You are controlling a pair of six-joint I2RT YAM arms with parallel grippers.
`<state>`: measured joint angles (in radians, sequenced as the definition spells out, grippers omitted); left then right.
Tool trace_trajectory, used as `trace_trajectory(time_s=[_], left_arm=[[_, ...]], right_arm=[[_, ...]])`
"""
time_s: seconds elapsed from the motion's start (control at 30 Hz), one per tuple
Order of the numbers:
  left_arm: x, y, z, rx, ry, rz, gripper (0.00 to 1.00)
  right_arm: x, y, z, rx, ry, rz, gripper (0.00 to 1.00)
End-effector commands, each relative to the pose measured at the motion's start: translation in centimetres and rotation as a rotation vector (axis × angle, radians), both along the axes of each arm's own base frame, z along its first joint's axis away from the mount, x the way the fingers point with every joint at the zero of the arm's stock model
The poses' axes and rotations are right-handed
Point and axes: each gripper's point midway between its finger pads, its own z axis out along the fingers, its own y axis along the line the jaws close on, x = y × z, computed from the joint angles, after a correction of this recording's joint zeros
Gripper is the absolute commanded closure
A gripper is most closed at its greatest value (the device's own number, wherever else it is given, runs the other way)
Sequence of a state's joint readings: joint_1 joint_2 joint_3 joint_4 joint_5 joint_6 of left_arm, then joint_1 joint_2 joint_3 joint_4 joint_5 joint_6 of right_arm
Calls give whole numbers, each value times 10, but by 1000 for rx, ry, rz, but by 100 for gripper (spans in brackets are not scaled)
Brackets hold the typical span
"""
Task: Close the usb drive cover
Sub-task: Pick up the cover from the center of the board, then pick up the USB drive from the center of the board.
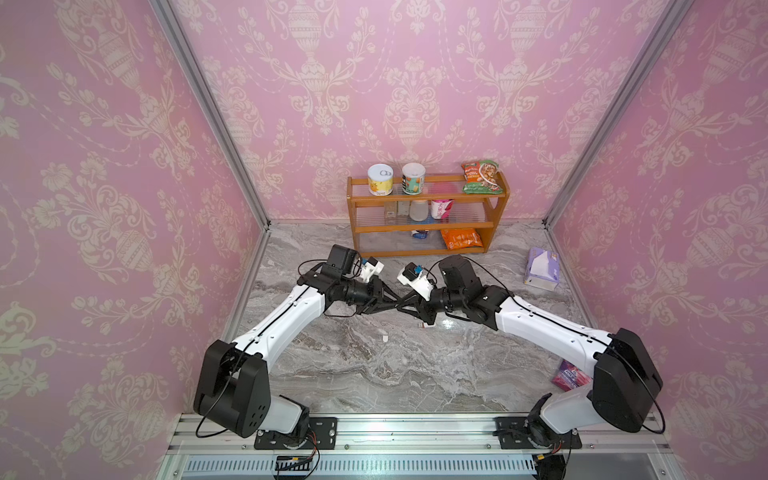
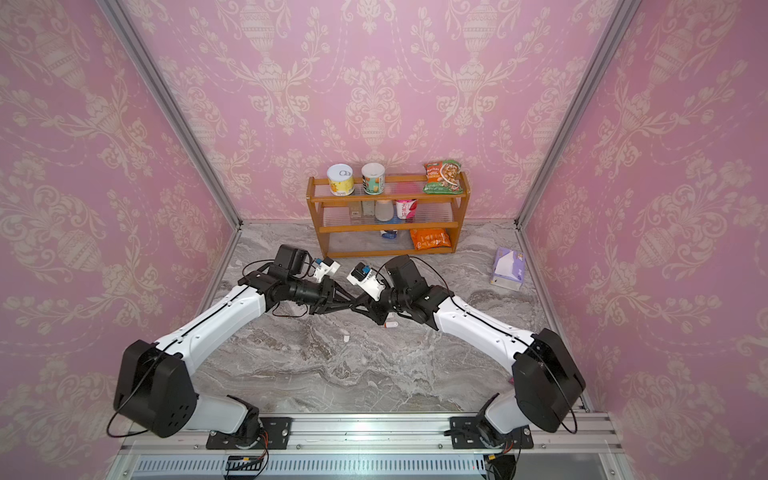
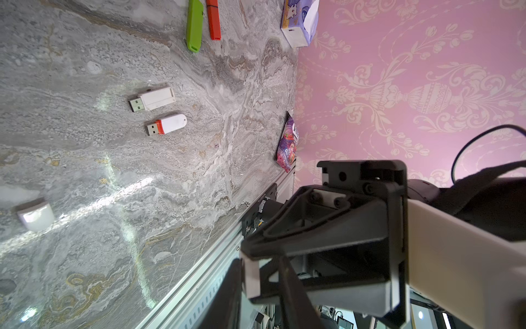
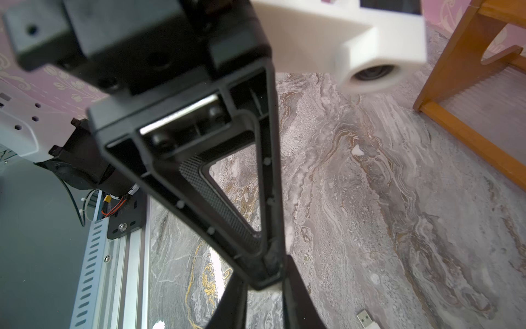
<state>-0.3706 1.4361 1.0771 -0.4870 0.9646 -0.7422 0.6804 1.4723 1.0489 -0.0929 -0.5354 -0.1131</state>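
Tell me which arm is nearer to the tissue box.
Right. The tissue box lies off the outer side of the right arm; the left arm is across the table, past it.

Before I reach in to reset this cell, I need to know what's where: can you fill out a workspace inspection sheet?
Surface: grey marbled tabletop, no spills seen.
Job's things: white USB drive and red-collared USB drive lie side by side, plugs bare; white cap lies loose, apart from them.
Clutter: green stick, orange stick, tissue pack, purple packet.
Grippers: left gripper and right gripper meet tip to tip; right fingers seem shut on a small white piece; left unclear.
Cables: black cable loops at the wrists, none on the drives.
Surroundings: wooden shelf with cans and snack bags at the back; pink wallpaper walls.
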Motion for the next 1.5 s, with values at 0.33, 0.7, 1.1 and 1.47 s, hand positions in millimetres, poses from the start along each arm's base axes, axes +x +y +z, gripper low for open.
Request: trace_trajectory(time_s=[0.33,0.7,1.1,1.47], left_arm=[[-8,-5,-2,-12,26,-23,100],[1,0,-15,34,54,19,100],[31,36,-31,55,97,156,100],[40,71,-34,115,91,245,100]], right_arm=[[19,2,34,118,-94,-71,88],[18,-1,23,96,-68,-80,62],[26,-52,7,-21,-77,-234,48],[56,-102,-77,-509,183,-319,47]])
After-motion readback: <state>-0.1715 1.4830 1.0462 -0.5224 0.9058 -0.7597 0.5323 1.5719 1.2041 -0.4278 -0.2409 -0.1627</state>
